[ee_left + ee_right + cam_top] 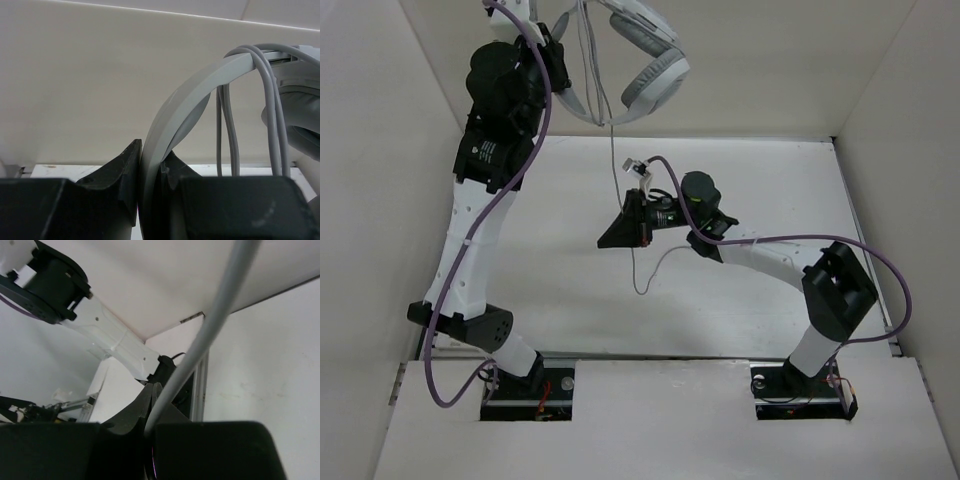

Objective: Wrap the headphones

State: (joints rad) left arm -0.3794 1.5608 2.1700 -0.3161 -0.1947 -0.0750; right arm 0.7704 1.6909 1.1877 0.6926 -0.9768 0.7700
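top view: the headphones [655, 80] hang high from the left gripper [552, 55], the cable [613, 150] dropping to the right gripper [625, 228]. left wrist: fingers [117, 170] clenched on the stiff headband [170, 110], probably a sound hold. right wrist: fingers [135, 412] pinch the cable, which looks limp and slippery.

- The headphones [655, 80] are cut off by the top edge of the overhead view, so their upper part is out of frame.
- Their cable [200, 347] is a blur close to the right wrist lens and runs out past the top edge.
- The cable's free end is too small to make out.
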